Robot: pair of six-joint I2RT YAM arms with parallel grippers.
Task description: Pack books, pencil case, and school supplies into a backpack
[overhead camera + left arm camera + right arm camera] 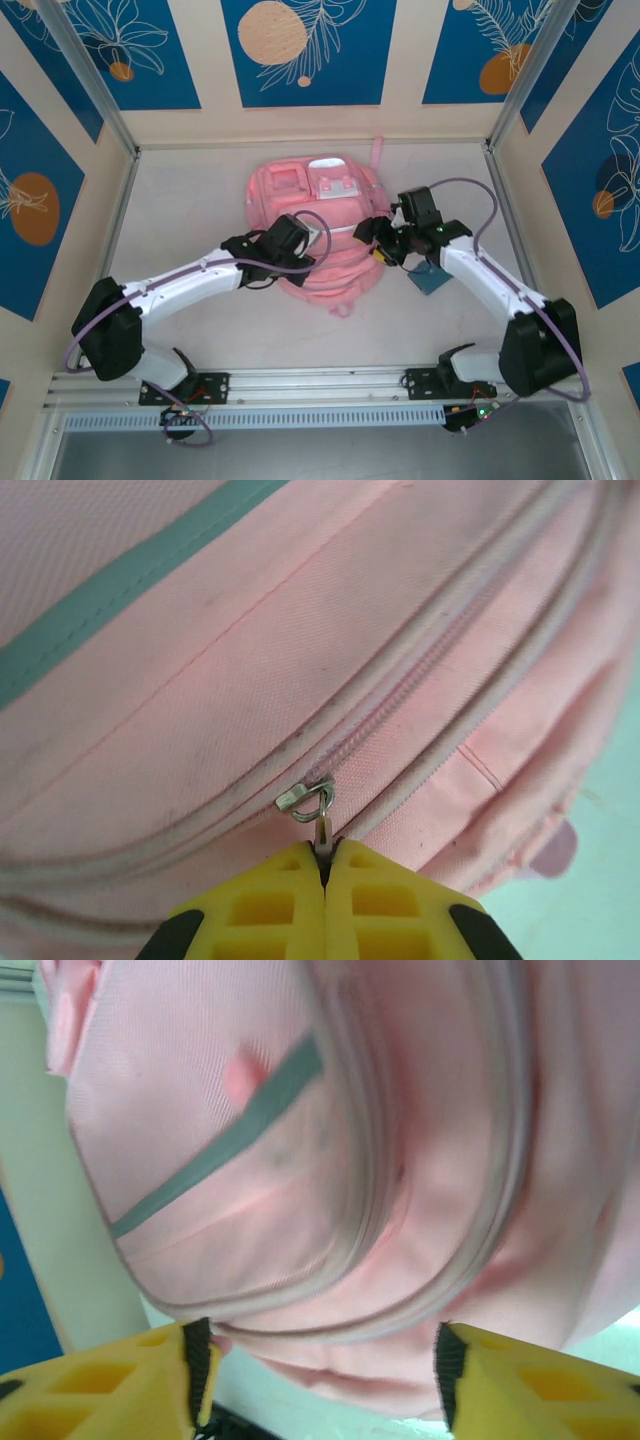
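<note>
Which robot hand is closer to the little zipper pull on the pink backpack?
Left. The left gripper pinches the zipper pull; the right gripper sits open at the edge of the backpack.

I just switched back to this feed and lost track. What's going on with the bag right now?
Both arms are at the pink backpack, which lies on the table. The left hand is shut on the zip pull of one of its zips. I cannot tell how far that zip is closed. The right hand is open, with the bag's bulging side between its fingers. A flat blue item lies on the table under the right arm, outside the bag.
</note>
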